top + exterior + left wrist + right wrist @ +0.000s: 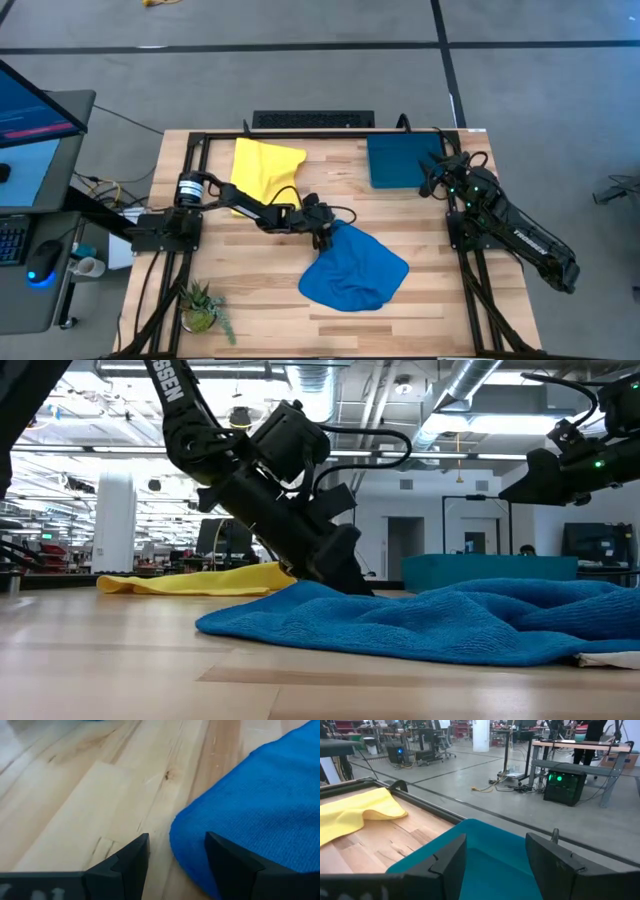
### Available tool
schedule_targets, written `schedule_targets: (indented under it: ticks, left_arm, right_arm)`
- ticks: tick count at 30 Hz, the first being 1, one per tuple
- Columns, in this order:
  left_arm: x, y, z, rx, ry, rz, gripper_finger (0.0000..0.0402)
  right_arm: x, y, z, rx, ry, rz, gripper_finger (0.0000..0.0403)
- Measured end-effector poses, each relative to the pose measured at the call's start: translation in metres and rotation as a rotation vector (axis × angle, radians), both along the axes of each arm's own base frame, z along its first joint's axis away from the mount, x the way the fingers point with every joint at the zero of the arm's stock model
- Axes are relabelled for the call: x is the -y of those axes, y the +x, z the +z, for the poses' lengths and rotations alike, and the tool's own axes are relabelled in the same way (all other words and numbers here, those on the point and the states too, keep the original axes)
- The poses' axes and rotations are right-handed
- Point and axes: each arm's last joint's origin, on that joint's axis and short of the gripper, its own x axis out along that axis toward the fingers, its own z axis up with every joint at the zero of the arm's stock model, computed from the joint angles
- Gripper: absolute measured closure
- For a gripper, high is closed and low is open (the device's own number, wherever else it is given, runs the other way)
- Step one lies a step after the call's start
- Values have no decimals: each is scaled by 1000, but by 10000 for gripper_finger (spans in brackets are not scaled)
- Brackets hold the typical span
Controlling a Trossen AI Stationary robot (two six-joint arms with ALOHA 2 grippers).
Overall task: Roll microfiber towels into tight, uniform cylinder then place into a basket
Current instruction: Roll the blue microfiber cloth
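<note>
A bright blue towel [355,270] lies crumpled on the wooden table near its middle front; in the low view the blue towel [450,620] shows raised folds. A yellow towel [265,165] lies loosely at the far left. The teal basket [400,160] stands at the far right. My left gripper [325,238] slants down at the blue towel's far left corner, open, with the towel's edge [175,832] between its fingers. My right gripper [495,840] hovers open over the basket's wall [485,865], touching nothing. My left gripper comes down slanting from the table's left onto the blue towel's far left corner [200,825]. One finger [230,865] stands over the cloth, the other [130,862] over bare wood. I cannot tell whether either touches the towel, which lies rumpled on the table.
A small potted plant [200,305] stands at the near left corner. A black keyboard [312,120] lies beyond the far edge. Black frame rails [195,140] run along the table's sides. Bare wood [250,285] lies left of the blue towel.
</note>
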Motion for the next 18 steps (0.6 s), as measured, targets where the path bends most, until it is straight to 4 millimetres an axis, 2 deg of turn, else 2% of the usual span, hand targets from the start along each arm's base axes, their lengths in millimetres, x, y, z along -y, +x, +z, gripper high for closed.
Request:
schedule_targets:
  ticks: [4,7,18]
  left_arm:
    - [0,-1,-1,-11,-11,-7,217]
    - [0,-1,-1,-25,-5,-14,235]
    - [3,-4,-3,-80,73,-50,393]
  right_arm:
    - [0,0,0,0,0,0,178]
    - [0,0,0,0,0,0,178]
    - [0,0,0,0,0,0,178]
